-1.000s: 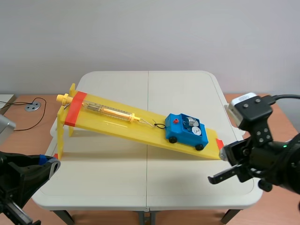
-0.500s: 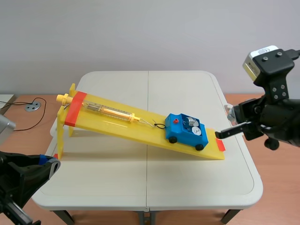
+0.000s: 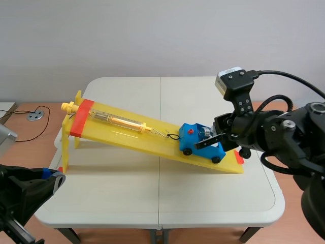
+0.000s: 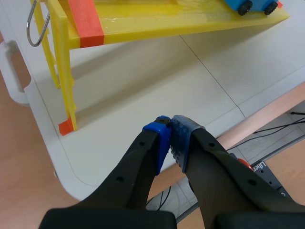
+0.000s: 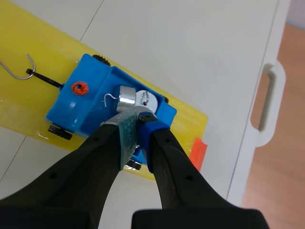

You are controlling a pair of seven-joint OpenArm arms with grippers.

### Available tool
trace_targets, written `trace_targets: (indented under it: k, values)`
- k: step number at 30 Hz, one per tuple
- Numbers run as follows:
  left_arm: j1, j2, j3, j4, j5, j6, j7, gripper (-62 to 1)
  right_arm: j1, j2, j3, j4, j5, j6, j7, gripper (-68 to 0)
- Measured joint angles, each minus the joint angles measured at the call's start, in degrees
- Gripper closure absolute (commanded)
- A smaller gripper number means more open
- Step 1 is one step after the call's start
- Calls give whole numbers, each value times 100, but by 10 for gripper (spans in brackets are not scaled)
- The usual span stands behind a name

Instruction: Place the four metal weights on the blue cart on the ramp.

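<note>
The blue cart (image 3: 192, 140) sits low on the yellow ramp (image 3: 127, 133), tied to a hook. In the right wrist view the cart (image 5: 83, 102) holds a silver weight (image 5: 126, 98) with a small hook, and a second weight (image 5: 148, 100) beside it. My right gripper (image 5: 135, 117) is shut, its tips just over these weights; whether they touch, I cannot tell. In the scene view the right gripper (image 3: 206, 143) hangs over the cart's lower end. My left gripper (image 4: 170, 126) is shut on nothing, low at the table's near left edge.
A clear spring scale (image 3: 116, 120) lies along the ramp's upper half. The ramp's legs (image 4: 64, 71) stand near the table's left edge, ahead of the left gripper. A table handle (image 5: 267, 105) lies at the right edge. Cables and a floor socket (image 3: 35, 115) lie beyond the table's left side.
The right arm started beside the ramp's lower end, then came in left over the cart. The left arm stayed still.
</note>
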Motion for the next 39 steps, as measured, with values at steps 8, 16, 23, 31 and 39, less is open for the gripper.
trace_targets:
  k: [8, 16, 23, 31, 39]
  values:
    - [0, 0, 0, 0, -2, 0, -2, -36, 114, -63, -170, -284, -76, -2, 44, -8]
    - [2, 0, 0, 0, 0, 2, 0, -36, 188, -190, -170, -527, -76, -2, 210, -14]
    - [2, 0, 0, 0, 0, 0, 0, -36, 214, -190, -170, -529, -76, 42, 214, -207]
    - [0, 0, 0, 0, 0, 0, 0, -36, 160, -179, -140, -291, 225, 131, 57, -152]
    - [-87, 72, 0, 11, 0, -334, 179, -36, -439, 234, 426, 1019, 691, 131, -260, -7]
